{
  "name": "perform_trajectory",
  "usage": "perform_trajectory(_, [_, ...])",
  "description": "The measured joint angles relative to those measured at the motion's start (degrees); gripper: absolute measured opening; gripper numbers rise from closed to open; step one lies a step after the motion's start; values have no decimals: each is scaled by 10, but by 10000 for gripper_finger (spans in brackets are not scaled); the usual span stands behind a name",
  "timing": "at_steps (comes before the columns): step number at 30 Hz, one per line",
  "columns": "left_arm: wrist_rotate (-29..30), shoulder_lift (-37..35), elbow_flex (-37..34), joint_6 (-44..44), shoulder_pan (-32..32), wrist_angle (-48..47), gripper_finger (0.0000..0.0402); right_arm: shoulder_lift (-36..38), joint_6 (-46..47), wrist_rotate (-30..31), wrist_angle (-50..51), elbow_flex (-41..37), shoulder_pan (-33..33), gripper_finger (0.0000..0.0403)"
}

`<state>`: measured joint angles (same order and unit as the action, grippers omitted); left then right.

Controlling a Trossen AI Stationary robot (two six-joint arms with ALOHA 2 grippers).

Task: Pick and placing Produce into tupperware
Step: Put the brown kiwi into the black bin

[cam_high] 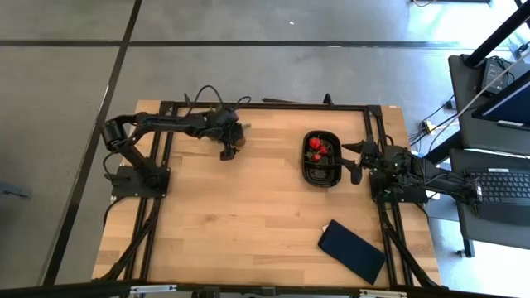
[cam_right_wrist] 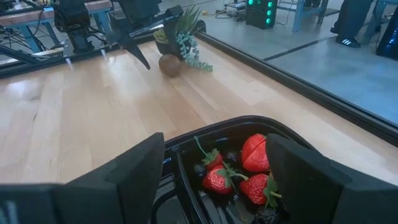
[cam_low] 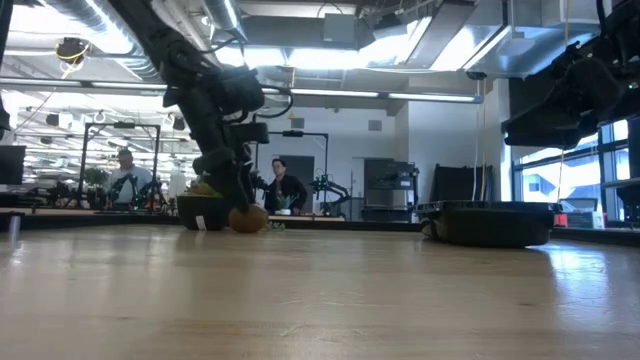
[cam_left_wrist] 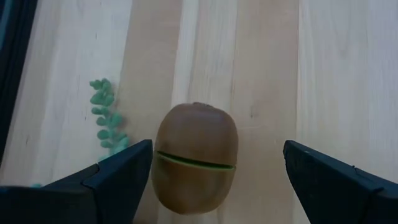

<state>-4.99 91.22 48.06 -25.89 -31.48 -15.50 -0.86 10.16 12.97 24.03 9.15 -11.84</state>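
Observation:
A brown round fruit (cam_left_wrist: pixel 194 158) with a green seam across it rests on the wooden table at the far left, next to a small potted plant. My left gripper (cam_left_wrist: pixel 217 155) is open and points steeply down at it, one finger on either side; I see no touch. In the low view the fruit (cam_low: pixel 247 218) sits just under that gripper. The black tupperware (cam_high: pixel 306 170) stands at the right with red strawberries (cam_right_wrist: pixel 255 152) and dark berries (cam_right_wrist: pixel 266 214) inside. My right gripper (cam_right_wrist: pixel 214 180) is open, level, at the tupperware's right end.
The green potted plant (cam_right_wrist: pixel 180 34) stands just beyond the brown fruit, and a sprig of it (cam_left_wrist: pixel 106 118) lies beside the fruit. A flat dark-blue rectangle (cam_high: pixel 352 251) lies near the front right. Black frame rails (cam_high: pixel 265 105) border the table. Bare wood stretches between fruit and tupperware.

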Motion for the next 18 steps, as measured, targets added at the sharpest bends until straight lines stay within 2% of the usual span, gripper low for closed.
perform_trajectory(7, [0,0,-13,-1,0,25,353,0,0,0,0,0,0,282])
perform_trajectory(18, [3,43,-13,-1,-1,35,353,0,0,0,0,0,0,282])
